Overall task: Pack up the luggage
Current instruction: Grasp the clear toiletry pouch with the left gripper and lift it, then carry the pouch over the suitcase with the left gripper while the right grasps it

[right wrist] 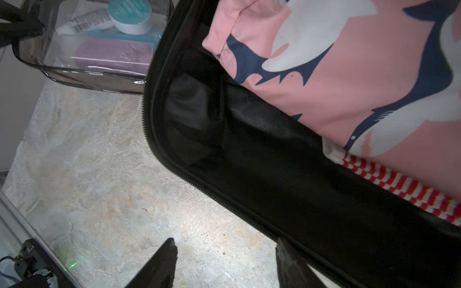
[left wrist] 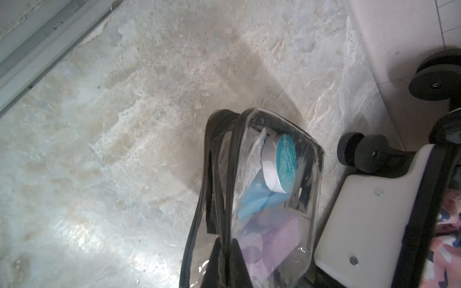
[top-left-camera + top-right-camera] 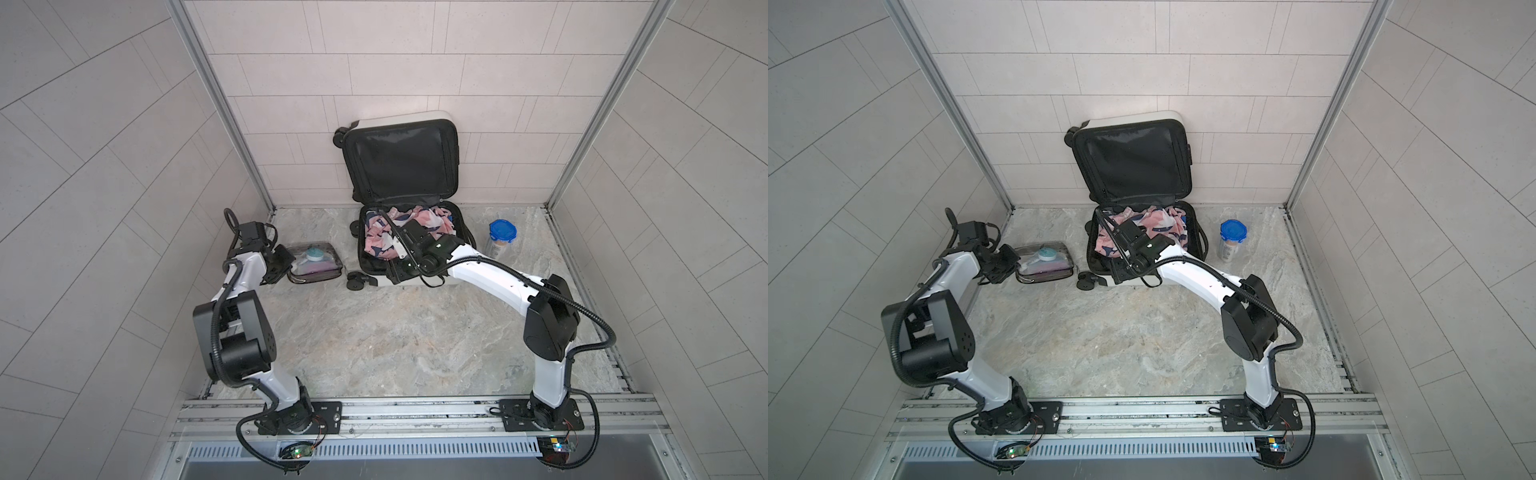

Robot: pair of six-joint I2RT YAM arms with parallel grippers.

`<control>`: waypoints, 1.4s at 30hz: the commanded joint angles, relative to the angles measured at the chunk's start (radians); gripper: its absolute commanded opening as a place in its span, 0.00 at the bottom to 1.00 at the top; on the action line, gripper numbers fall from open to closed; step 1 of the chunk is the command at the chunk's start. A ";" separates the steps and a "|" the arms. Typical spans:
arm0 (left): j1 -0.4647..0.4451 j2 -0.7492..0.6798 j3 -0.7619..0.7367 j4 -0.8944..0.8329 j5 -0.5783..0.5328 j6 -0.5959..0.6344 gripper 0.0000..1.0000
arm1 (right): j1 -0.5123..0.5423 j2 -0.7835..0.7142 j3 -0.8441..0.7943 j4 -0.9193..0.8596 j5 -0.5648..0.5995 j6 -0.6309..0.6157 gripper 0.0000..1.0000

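Observation:
The luggage [image 3: 399, 162] [image 3: 1133, 162] lies open at the back, its black-lined lid leaning on the wall. A pink shark-print garment [image 3: 436, 222] [image 1: 349, 74] fills the far part of its lower half, over a red-and-white checked cloth [image 1: 399, 187]. The near part shows bare black lining. My right gripper [image 3: 398, 271] [image 1: 225, 240] hangs open over the luggage's front left corner, holding nothing. A clear black-trimmed toiletry pouch [image 3: 311, 262] [image 2: 269, 187] sits on the floor left of the luggage. My left gripper [image 3: 286, 262] [image 2: 226, 238] is shut on the pouch's left end.
A clear jar with a blue lid [image 3: 500, 239] [image 3: 1232, 239] stands on the floor right of the luggage. A black spinner wheel [image 3: 359, 280] sticks out between pouch and luggage. Tiled walls close in at the back and both sides.

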 commanded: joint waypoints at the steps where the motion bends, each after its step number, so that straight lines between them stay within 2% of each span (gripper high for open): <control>1: 0.004 -0.110 -0.017 -0.034 0.028 -0.008 0.00 | 0.006 -0.029 0.025 0.049 -0.084 0.074 0.66; 8: 0.004 -0.296 -0.011 -0.163 0.003 0.040 0.00 | 0.025 0.046 0.061 0.156 -0.207 0.197 0.67; 14: -0.009 -0.397 -0.004 -0.209 0.090 0.024 0.00 | 0.050 0.111 0.075 0.264 -0.286 0.304 0.67; 22: -0.134 -0.426 0.079 -0.288 0.212 0.027 0.00 | 0.044 0.079 -0.012 0.402 -0.318 0.418 0.68; 27: -0.260 -0.453 0.114 -0.283 0.238 -0.023 0.00 | 0.002 -0.015 -0.175 0.539 -0.323 0.513 0.70; 32: -0.371 -0.476 0.123 -0.210 0.262 -0.118 0.00 | -0.071 -0.133 -0.400 0.762 -0.334 0.664 0.73; 38: -0.467 -0.463 0.131 -0.082 0.286 -0.258 0.00 | -0.136 -0.237 -0.590 1.004 -0.335 0.809 0.76; 42: -0.518 -0.441 0.175 -0.056 0.273 -0.292 0.00 | -0.163 -0.271 -0.662 1.127 -0.332 0.882 0.79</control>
